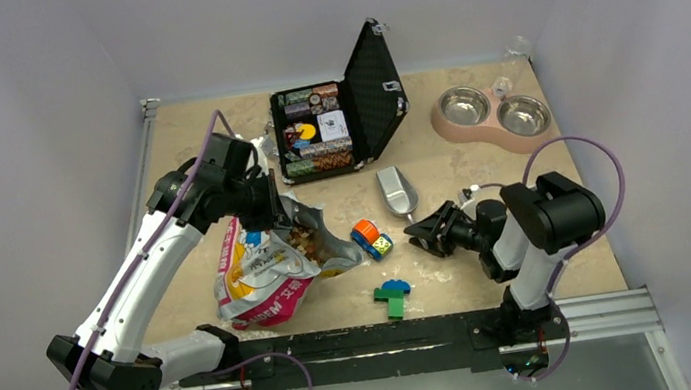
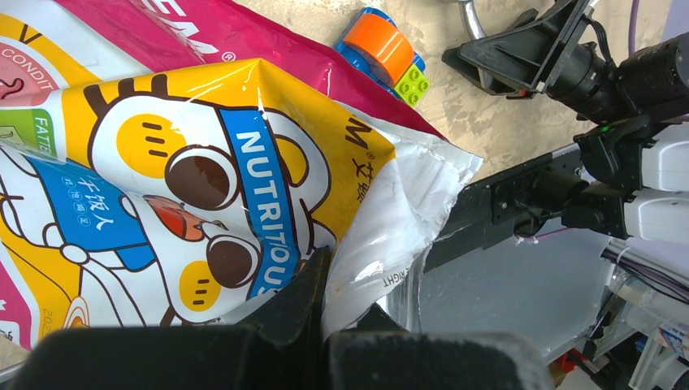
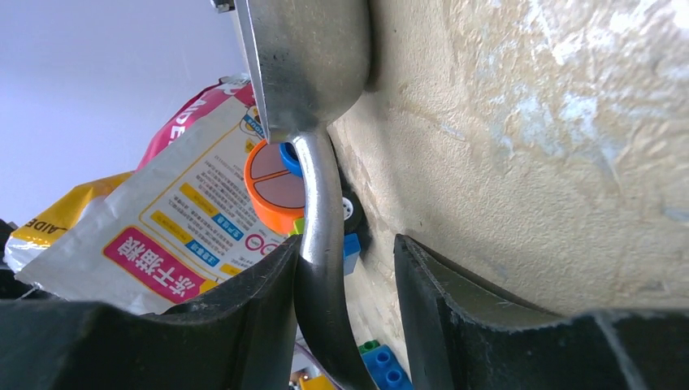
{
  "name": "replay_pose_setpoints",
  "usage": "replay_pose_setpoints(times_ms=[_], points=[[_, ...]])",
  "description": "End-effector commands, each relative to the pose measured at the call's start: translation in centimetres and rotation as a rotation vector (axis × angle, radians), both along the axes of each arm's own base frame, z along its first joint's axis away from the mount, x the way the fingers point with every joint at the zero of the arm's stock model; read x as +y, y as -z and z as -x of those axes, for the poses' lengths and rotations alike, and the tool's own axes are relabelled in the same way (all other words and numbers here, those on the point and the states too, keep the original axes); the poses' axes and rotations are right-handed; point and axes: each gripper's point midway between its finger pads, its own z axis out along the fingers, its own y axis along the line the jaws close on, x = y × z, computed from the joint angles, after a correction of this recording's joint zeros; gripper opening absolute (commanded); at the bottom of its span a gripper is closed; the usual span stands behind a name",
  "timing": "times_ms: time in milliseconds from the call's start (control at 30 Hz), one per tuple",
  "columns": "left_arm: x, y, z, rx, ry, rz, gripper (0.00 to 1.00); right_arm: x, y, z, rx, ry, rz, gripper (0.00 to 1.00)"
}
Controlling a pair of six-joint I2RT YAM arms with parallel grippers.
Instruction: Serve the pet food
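Gripping the upper edge of the bag (image 1: 257,282), the left tool (image 2: 340,299) has its jaws clamped together on the foil rim and holds the mouth up and open. The bag is printed yellow, pink and blue with a cartoon face, and its lower part rests on the surface (image 1: 480,172). The pet food (image 1: 305,243) is inside it, showing as a loose brown and tan mass at the open mouth, just below the left tool.

Behind the bag, a black case (image 1: 337,120) stands open with its lid raised. Its tray holds rows of striped chips and some small cards. A toy car (image 1: 372,239), orange and blue, lies just right of the bag mouth, with green and blue blocks (image 1: 393,296) nearer the arm bases.

A metal scoop (image 1: 397,190) lies on the surface right of centre. The right tool (image 1: 424,232) is low at its handle, jaws apart with the handle between them, touching one finger and clear of the other.

At the far right, a pink double bowl (image 1: 441,120) shows bare steel in both wells.
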Motion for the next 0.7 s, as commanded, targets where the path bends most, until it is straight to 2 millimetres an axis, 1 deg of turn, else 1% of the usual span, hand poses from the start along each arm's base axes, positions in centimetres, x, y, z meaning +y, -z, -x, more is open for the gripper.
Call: replay_pose_setpoints(times_ms=[0, 133, 200, 233, 267, 300, 333, 367, 400, 433, 467, 500, 533, 567, 600, 667], points=[[-1.8, -2.3, 0.8, -0.021, 0.055, 0.124, 0.0, -0.3, -2.0, -1.3, -0.13, 0.061, -0.053, 0.49], [-1.7, -2.3, 0.9, -0.019, 0.053, 0.121, 0.0, -0.1, -1.8, -1.4, -0.139, 0.05, -0.072, 0.47], [-1.6, -2.3, 0.9, -0.019, 0.053, 0.12, 0.0, 0.0, -1.8, -1.4, -0.15, 0.04, -0.064, 0.46], [-1.6, -2.2, 1.0, -0.018, 0.052, 0.119, 0.0, -0.1, -1.8, -1.5, -0.152, 0.041, -0.062, 0.43], [-1.6, -2.2, 1.0, -0.018, 0.051, 0.118, 0.0, 0.0, -1.9, -1.5, -0.156, 0.039, -0.063, 0.37], [-1.6, -2.2, 1.0, -0.019, 0.05, 0.118, 0.0, 0.1, -2.4, -1.6, -0.171, 0.032, -0.07, 0.29], [-1.6, -2.2, 1.0, -0.018, 0.047, 0.118, 0.0, 0.1, -2.8, -1.6, -0.174, 0.031, -0.08, 0.16], [-1.6, -2.2, 0.9, -0.018, 0.046, 0.119, 0.0, 0.1, -3.2, -1.4, -0.168, 0.034, -0.086, 0.07], [-1.7, -2.2, 0.9, -0.02, 0.044, 0.122, 0.0, 0.0, -3.5, -1.2, -0.157, 0.032, -0.084, 0.0], [-1.7, -2.2, 0.8, -0.022, 0.042, 0.123, 0.0, 0.0, -3.5, -0.6, -0.13, 0.02, -0.07, 0.0], [-1.7, -2.3, 0.6, -0.026, 0.041, 0.123, 0.0, -0.3, -2.0, 0.3, -0.026, 0.011, -0.015, 0.0], [-1.8, -2.4, 0.5, -0.033, 0.041, 0.12, 0.0, -1.0, -0.8, 1.2, 0.059, 0.001, 0.084, 0.0], [-1.8, -2.5, 0.4, -0.041, 0.042, 0.114, 0.0, -1.7, -0.8, 1.8, 0.086, -0.01, 0.206, 0.0], [-1.8, -2.6, 0.4, -0.049, 0.044, 0.108, 0.0, -2.6, -1.4, 2.8, 0.093, -0.031, 0.329, 0.0], [-1.8, -2.6, 0.3, -0.053, 0.043, 0.105, 0.0, -3.6, -3.1, 3.0, 0.067, -0.029, 0.417, 0.0], [-2.1, -2.6, 0.3, -0.053, 0.039, 0.108, 0.0, -5.1, -5.9, 4.8, 0.09, -0.058, 0.528, 0.0]])
